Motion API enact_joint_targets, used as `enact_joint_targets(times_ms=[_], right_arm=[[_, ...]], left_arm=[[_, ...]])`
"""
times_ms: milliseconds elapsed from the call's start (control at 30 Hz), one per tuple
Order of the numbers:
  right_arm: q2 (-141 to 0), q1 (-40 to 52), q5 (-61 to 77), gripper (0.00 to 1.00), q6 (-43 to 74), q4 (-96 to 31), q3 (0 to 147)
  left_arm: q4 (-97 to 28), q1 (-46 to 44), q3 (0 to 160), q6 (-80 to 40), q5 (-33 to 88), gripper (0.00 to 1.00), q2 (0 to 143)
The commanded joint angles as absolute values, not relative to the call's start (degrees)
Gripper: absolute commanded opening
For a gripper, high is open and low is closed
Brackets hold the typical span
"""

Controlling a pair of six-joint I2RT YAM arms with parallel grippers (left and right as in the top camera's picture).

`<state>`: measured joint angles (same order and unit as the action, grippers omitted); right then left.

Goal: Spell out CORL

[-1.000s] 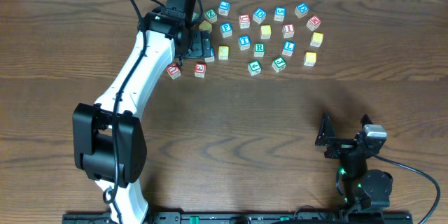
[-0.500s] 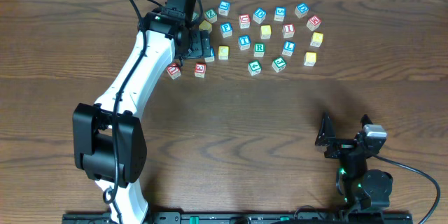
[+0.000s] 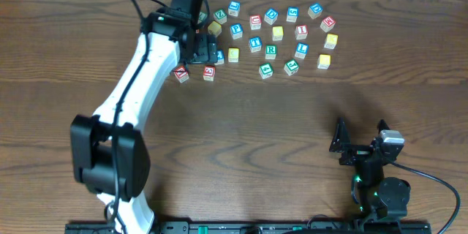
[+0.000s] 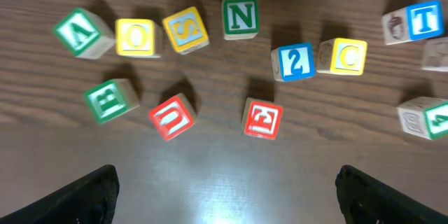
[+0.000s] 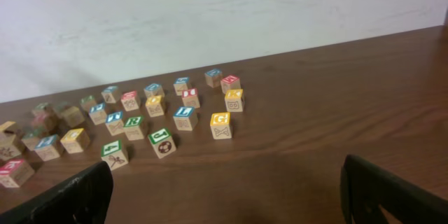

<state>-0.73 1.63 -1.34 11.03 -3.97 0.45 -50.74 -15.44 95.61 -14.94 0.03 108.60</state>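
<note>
C cube (image 4: 348,56) and O cube (image 4: 135,37), both yellow, are on the counter (image 3: 256,131) in one row, three other cubes between them. R cube (image 3: 271,50) and L cube (image 3: 301,50) sit close together mid-cluster. I see the left arm (image 3: 146,66) over the cluster's left end, jaws wide, empty. Right arm (image 3: 373,168) well apart, jaws wide, empty.

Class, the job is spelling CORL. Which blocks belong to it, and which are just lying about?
Needed: yellow C cube, yellow O cube, green R cube, blue L cube.
Lying about: green N cube, yellow S cube, red U cube, blue 2 cube.
</note>
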Motion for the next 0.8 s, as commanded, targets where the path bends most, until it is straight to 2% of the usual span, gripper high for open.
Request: enact_joint_targets(times_ms=[0,100,300,567,767], right_arm=[[-0.58,1.91,-1.58,0.99,10.72,-2.48,0.32],[-0.60,1.91,5.58,0.99,10.68,4.64,0.34],[-4.34,1.91,7.57,0.99,10.66,3.86,3.14],[-30.06,1.89,13.21,0.99,10.61,2.96,21.43],[-54.13,1.69,23.81,0.99,7.09,-8.36,43.59]], left_arm=[[-52.75,-14.35,97.47,-13.72,-0.67,0.98,102.32],[-55.20,-13.65,97.47,-13.54,-0.69,0.98,99.81],[-57.04,-10.41,97.47,-13.58,-0.64,0.98,99.26],[-57.65,-9.30,97.47,-13.58,-0.64,0.98,99.26],[-57.65,-9.28,97.47,-13.58,-0.64,0.98,99.26]])
